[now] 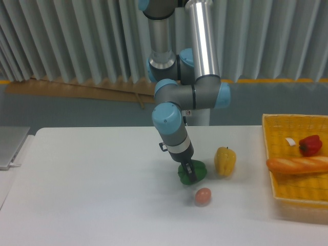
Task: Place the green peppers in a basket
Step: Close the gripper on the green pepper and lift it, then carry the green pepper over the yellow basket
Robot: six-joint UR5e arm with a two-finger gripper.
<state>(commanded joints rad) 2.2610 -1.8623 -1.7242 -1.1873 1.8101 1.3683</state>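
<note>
A glossy dark-green pepper sits at the table's middle, just left of a yellow pepper. My gripper reaches down at a slant from the upper left and is shut on the green pepper, its dark fingers across the pepper's front. The pepper rests on the tabletop. The yellow woven basket stands at the right edge, well apart from the gripper, and is partly cut off by the frame.
A small reddish-brown egg-shaped thing lies just in front of the green pepper. Inside the basket are a bread loaf, a red pepper and a small white item. A grey flat object sits at the table's left edge.
</note>
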